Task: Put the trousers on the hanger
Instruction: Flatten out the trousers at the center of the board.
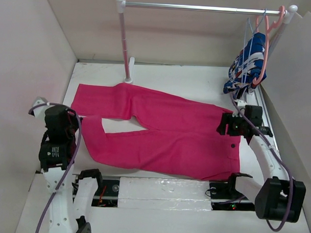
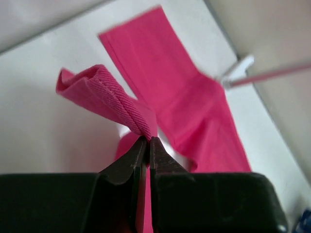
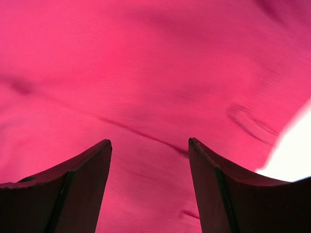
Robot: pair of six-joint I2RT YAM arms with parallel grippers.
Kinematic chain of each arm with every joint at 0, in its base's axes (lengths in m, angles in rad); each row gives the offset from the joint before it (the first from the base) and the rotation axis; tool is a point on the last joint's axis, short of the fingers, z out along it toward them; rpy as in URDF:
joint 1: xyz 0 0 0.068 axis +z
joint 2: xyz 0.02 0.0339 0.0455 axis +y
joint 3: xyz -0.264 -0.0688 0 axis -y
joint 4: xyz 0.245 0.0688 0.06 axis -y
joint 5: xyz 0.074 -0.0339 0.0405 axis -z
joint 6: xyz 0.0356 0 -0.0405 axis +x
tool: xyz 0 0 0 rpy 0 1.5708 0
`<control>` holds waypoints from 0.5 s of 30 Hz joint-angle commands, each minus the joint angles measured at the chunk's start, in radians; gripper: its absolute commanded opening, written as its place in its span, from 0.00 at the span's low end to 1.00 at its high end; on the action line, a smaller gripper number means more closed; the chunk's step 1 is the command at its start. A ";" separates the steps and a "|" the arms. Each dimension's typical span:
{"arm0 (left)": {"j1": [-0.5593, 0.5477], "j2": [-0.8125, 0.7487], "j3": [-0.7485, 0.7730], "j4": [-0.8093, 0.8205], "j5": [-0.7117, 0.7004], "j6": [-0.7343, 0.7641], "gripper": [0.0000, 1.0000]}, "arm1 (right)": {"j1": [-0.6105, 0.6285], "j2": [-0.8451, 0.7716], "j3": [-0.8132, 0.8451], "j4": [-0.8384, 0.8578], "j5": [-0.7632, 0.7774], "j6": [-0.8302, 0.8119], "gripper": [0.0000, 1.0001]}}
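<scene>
- The trousers (image 1: 165,127) lie spread mostly flat on the white table (image 1: 198,77), waistband to the right and the 2 legs running off to the left.
- The left gripper (image 2: 147,141) is pinched tight on a fold of pink cloth. From above, that arm sits at the left end of the near leg, by the hem.
- The fold stands up from its fingertips as a small raised ridge, with the other leg flat behind it.
- The right gripper (image 3: 149,141) hangs over the waist end, its 2 fingers (image 3: 82,189) spread well apart with nothing held and only cloth beneath.
- The hanger (image 1: 245,43) hangs on the rail (image 1: 200,6) at the far right, beside a salmon-pink hanger (image 1: 266,46) and a blue-and-white garment (image 1: 247,66), well apart from the trousers.
</scene>
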 commanded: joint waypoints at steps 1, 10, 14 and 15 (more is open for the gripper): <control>-0.136 -0.085 -0.068 0.028 0.043 0.019 0.00 | -0.137 -0.009 -0.035 0.057 0.043 0.043 0.70; -0.390 -0.192 -0.123 0.055 0.109 0.104 0.00 | -0.347 0.012 -0.032 0.066 0.178 0.043 0.76; -0.451 -0.238 -0.162 0.043 0.092 0.101 0.00 | -0.358 0.128 -0.041 0.060 0.097 0.071 0.77; -0.465 -0.242 -0.166 0.033 0.083 0.101 0.00 | -0.358 0.156 -0.057 0.121 0.064 0.071 0.77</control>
